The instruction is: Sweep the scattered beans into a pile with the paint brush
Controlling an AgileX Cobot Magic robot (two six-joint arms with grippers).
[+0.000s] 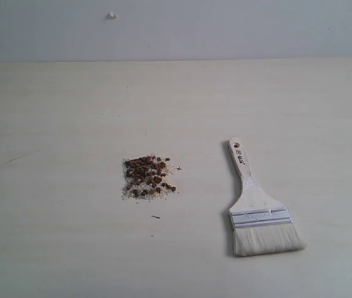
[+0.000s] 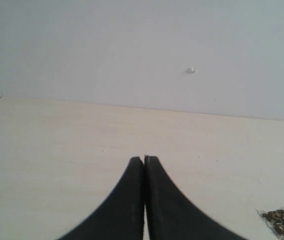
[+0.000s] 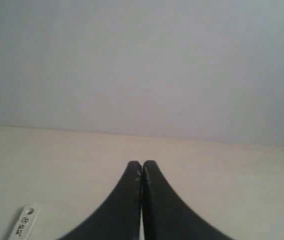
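Most beans (image 1: 149, 177) bunch loosely mid-frame (some stray); brush (image 1: 259, 217) lies lower right, ungrasped, so sweeping looks unstarted; my left gripper (image 2: 145, 159) and right gripper (image 3: 142, 163) sit pressed together, empty.

bare table (image 1: 58, 112) all round paint brush (image 1: 259, 208); beans (image 1: 149, 176) well apart.

Bare lab tabletop (image 1: 51, 248), blank wall (image 1: 225, 31)
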